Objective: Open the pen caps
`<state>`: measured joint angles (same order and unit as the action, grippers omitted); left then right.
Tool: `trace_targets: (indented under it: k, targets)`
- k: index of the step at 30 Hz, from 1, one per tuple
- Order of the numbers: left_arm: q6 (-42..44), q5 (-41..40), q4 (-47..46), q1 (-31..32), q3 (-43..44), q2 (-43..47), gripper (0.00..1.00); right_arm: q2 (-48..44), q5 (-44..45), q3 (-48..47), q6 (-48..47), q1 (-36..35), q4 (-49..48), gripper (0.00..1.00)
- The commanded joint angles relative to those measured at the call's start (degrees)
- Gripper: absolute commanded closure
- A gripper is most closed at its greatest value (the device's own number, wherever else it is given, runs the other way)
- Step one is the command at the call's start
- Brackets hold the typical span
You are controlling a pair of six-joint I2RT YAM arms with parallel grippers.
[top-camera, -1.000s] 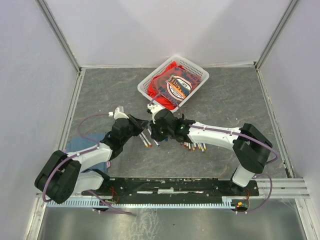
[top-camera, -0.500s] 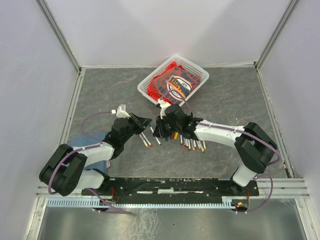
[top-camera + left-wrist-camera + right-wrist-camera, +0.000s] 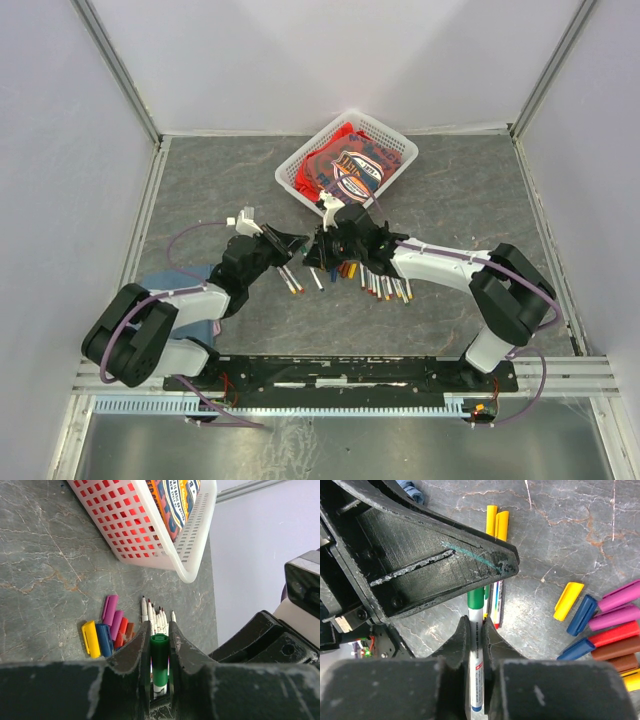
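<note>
**Green-capped pen (image 3: 476, 645) held at both ends**

Its white barrel (image 3: 476, 690) was gripped tight by the R gripper (image 3: 476, 625). The green cap (image 3: 160, 655) was pinched by the L gripper (image 3: 159, 630), the tips nearly touching, over the table (image 3: 200, 190). Loose pen caps (image 3: 107, 630) (yellow, blue, purple, red etc.) were laid just beside uncapped pens (image 3: 157, 617). Farther back, a white basket (image 3: 195, 555) w/ a red packet (image 3: 315, 170) was seen.

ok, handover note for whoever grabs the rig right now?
Tools: left tool shut on the green cap of one pen; right tool shut on that pen's white barrel. The cap looks not yet off.
Done: loose caps lie beside a row of uncapped pens.
Left: pull this cap. Two more pens lie near the left tool, capped or not unclear.
</note>
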<state>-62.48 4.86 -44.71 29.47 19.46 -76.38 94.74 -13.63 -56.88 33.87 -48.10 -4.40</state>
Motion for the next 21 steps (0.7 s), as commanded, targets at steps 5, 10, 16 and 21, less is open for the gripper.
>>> trace_targets:
  k: [5, 10, 16, 21]
  targets:
    - [-3.7, -1.2, 0.5, -0.1, 3.2, -1.7, 0.97, -0.6, 2.7, -0.4, -2.7, 0.4, 1.9, 0.99]
    - [-2.7, -10.1, 14.2, -0.1, 9.2, 0.2, 0.97, -0.7, 14.1, -3.0, -8.5, -2.3, 11.2, 0.99]
    - [-0.3, -16.3, 21.4, -0.1, 17.4, -0.1, 0.97, -0.2, 24.8, -3.6, -11.1, -5.7, 15.3, 0.99]
    - [0.4, -16.6, 21.4, -0.1, 19.2, -1.3, 0.97, -1.7, 26.4, -1.5, -11.3, -6.0, 15.3, 0.99]
